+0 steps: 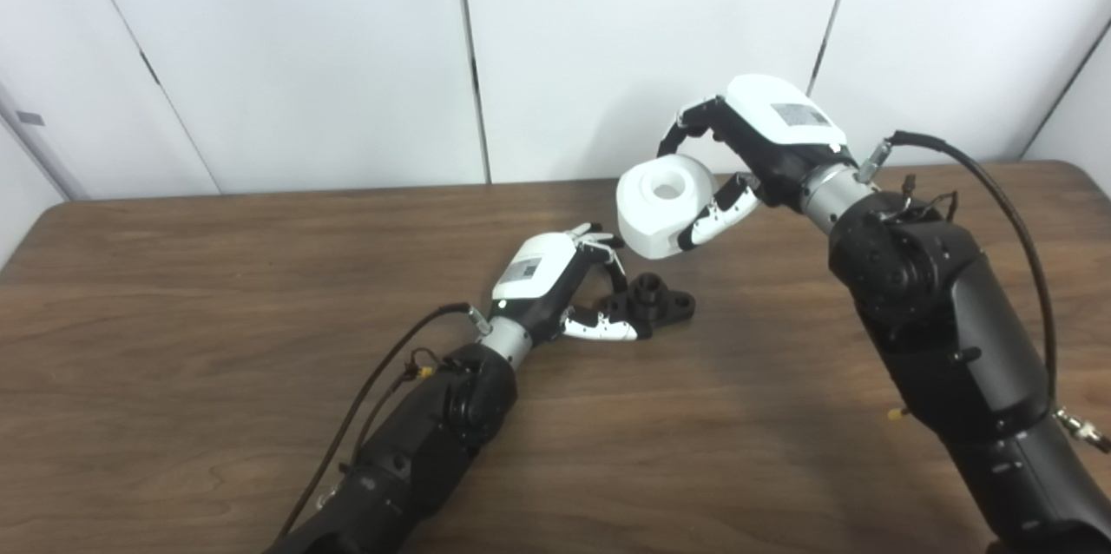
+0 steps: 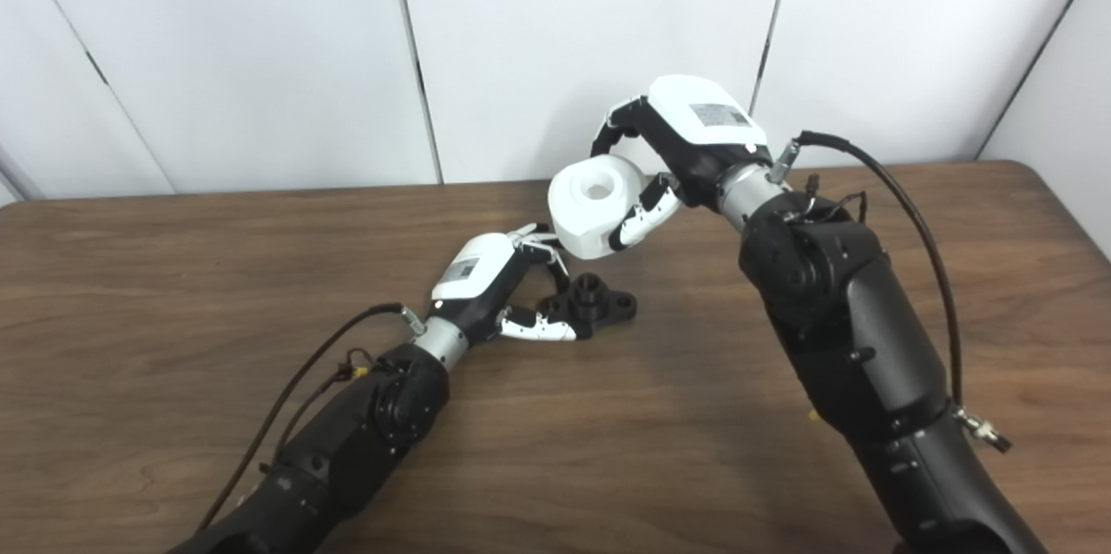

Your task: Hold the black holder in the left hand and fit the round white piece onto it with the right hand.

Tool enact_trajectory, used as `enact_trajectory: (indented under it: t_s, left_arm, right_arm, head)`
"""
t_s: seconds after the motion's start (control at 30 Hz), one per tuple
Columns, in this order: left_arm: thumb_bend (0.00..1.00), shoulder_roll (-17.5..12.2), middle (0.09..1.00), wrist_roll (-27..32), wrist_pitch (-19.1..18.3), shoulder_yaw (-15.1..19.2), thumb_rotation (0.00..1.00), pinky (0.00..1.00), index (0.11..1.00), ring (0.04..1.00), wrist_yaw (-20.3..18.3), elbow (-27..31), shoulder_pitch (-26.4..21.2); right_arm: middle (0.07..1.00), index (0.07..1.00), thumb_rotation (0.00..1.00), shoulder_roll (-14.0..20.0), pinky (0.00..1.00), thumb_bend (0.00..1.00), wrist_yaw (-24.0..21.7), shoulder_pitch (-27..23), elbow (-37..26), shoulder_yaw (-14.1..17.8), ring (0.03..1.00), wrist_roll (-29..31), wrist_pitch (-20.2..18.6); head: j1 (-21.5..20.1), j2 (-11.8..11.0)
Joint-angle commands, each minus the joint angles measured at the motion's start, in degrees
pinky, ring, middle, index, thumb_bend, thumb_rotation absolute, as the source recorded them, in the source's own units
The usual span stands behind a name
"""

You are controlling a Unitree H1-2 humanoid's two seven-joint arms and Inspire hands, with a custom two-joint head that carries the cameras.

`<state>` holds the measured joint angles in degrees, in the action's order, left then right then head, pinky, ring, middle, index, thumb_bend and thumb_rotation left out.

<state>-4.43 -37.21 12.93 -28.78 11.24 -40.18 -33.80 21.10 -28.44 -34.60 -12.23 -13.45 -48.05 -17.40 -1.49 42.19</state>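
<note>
The black holder (image 1: 653, 300) lies flat on the brown table (image 1: 217, 337), a short round post standing up from its base. My left hand (image 1: 564, 280) rests at its left end, thumb and fingers open around that end. Above and slightly behind it hangs the round white piece (image 1: 664, 205), a thick disc with a central hole, tilted and clear of the post. My right hand (image 1: 755, 150) is shut on the white piece, fingers over its top and thumb under its right side.
White wall panels (image 1: 608, 42) rise directly behind the table's far edge. The right forearm (image 1: 946, 337) crosses the right part of the table, with a black cable looping beside it.
</note>
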Motion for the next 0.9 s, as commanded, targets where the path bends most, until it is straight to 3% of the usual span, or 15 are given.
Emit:
enact_trajectory:
  t_s: [0.0,0.87]
  left_arm:
    - [0.52,-1.29,0.847,-0.17,-0.1,-0.95,0.08,0.94,0.475,0.949,-2.71,-0.75,3.29]
    - [0.52,-1.84,0.856,-0.04,-0.76,-1.1,0.08,0.93,0.476,0.949,-3.1,2.23,4.85]
  right_arm:
    - [0.71,0.481,0.13,0.24,0.69,0.52,1.83,-1.51,-0.79,0.57,0.75,0.51,0.82]
    - [0.716,0.48,0.13,-2.37,0.76,0.52,5.42,2.87,3.69,-0.52,0.775,2.92,1.3]
  head:
    - [0.08,0.07]
    - [1.25,-0.13]
